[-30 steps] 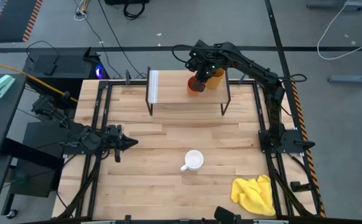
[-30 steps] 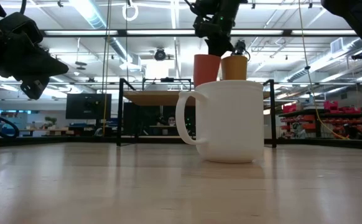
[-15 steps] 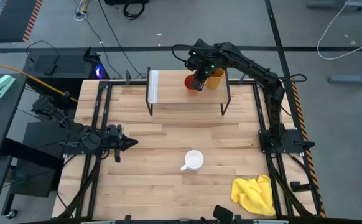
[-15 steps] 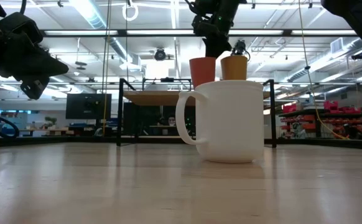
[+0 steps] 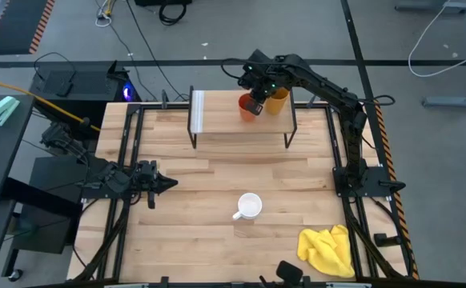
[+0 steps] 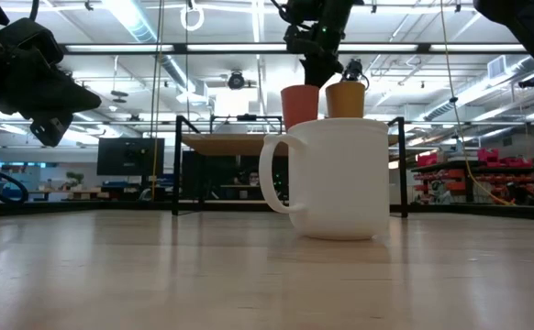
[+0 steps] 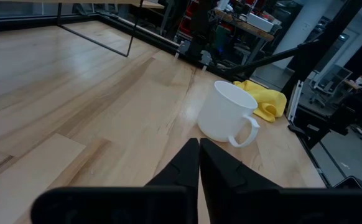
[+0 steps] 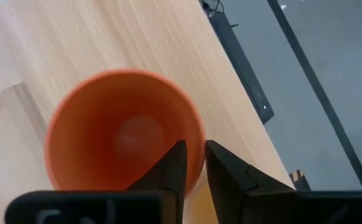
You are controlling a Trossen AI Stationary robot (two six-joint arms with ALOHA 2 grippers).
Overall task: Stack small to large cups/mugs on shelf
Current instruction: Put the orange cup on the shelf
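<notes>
Right wrist only: right gripper (image 8: 194, 163) pinches red-orange cup (image 8: 122, 140) rim.

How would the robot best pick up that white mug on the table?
Probably by the rim of the white mug, one finger inside the open mouth and one outside, coming straight down. It stands upright, and its handle sticks out sideways, so grip away from that.

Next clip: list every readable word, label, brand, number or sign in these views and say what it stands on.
No text can be read in any view.
White mug: plain, no print showing.
Red-orange cup, gripped at the rim by the right gripper: plain.
Yellow-orange tumbler on the shelf: plain.
Room behind the table in the low view: any signs there are too small to read.
</notes>
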